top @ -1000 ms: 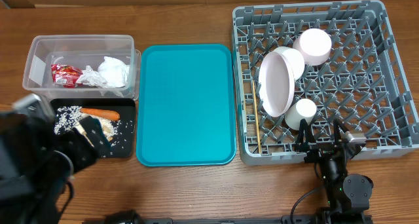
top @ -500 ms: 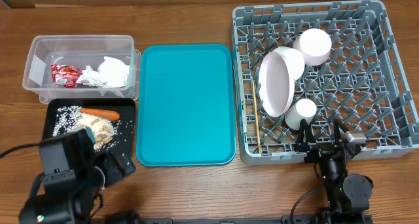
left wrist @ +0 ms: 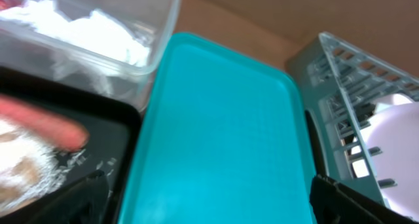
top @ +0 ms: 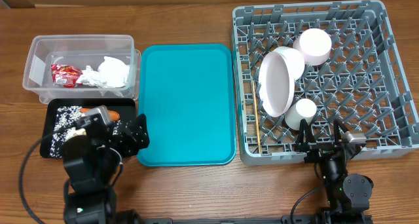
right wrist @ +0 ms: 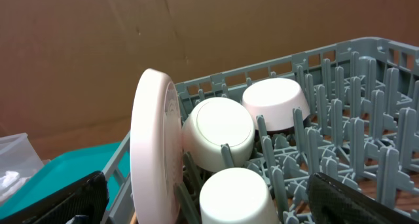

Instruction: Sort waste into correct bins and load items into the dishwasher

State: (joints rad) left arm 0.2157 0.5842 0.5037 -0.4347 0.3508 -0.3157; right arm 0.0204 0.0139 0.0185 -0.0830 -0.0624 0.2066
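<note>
You have four containers on the wooden table (top: 196,191). At far left, the clear rectangular plastic tub (top: 33,67) holds the red crinkled snack wrapper (top: 65,74) and the crumpled white paper (top: 112,72). Just in front of it, the shallow black rectangular tray (top: 91,102) holds the small orange carrot (top: 112,113), the white rice-like grains (top: 63,116) and the beige food scraps (left wrist: 19,175), though the arm covers part of these from overhead.

The flat teal serving tray (top: 186,105) sits in the middle. At right, the large grey plastic dish rack (top: 393,67) carries the round white plate (top: 276,86) standing on edge. The small white bowl (top: 313,46) is behind the plate, the small white cup (top: 302,112) is in front of it, and the thin wooden chopsticks (top: 256,116) lie along the rack's left side.

Your left gripper (top: 136,133) hangs over the seam between the black tray and the teal tray, jaws spread wide and holding nothing. Your right gripper (top: 321,143) sits at the rack's near edge just beside the cup, also spread wide and carrying nothing. Whether it touches the rack, you cannot tell.

The tub, black tray and teal tray stand just beside one another, and the teal tray's right edge nearly meets the rack. The broadest bare wood runs along the near side, between the two arm bases.
</note>
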